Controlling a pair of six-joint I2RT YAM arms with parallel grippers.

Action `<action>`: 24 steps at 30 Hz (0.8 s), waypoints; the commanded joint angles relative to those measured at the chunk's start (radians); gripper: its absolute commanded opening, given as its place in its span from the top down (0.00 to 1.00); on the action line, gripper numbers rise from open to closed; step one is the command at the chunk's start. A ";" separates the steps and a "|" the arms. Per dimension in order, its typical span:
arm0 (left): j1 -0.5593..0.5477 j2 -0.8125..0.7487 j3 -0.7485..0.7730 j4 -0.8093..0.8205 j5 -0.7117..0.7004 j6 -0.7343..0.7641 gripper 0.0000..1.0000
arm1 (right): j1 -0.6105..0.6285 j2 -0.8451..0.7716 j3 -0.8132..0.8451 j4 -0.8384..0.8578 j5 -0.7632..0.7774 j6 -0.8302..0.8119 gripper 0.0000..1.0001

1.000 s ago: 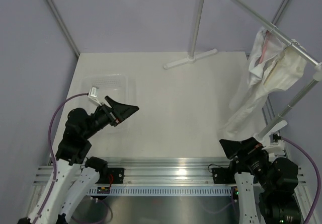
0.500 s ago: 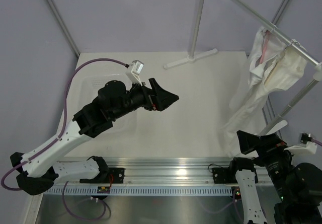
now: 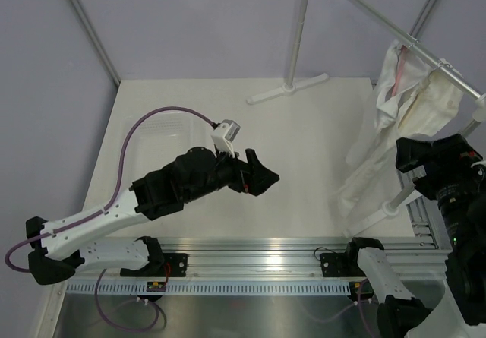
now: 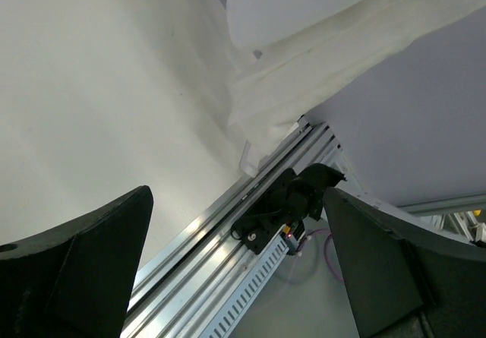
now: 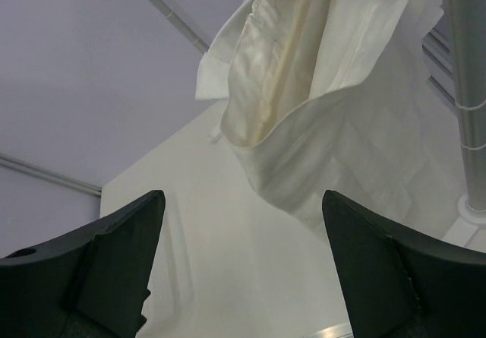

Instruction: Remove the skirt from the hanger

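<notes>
Skirt (image 3: 410, 114) hangs untouched from rack (image 3: 364, 11) at upper right; left gripper (image 3: 263, 177) and right gripper (image 3: 433, 154) show open, empty jaws, removal not started.

Skirt (image 3: 421, 110) — plain cream, unpatterned, with a pink-red strip at its top. Table (image 3: 304, 144) off-white; rack (image 3: 364, 7) silver-grey. Left arm's cable (image 3: 163, 111) purple — walls (image 3: 190, 26) pale lavender.
</notes>
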State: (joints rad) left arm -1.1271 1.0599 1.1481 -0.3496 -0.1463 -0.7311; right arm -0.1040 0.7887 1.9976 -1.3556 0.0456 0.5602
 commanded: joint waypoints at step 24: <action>-0.019 -0.281 -0.180 -0.035 -0.116 0.036 0.01 | -0.003 0.107 -0.154 -0.100 0.065 -0.077 0.25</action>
State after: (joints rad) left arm -1.1416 0.7818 0.9695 -0.4210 -0.2394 -0.7101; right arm -0.1040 0.8856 1.8507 -1.3602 0.0715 0.5129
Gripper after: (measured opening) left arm 0.987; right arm 0.753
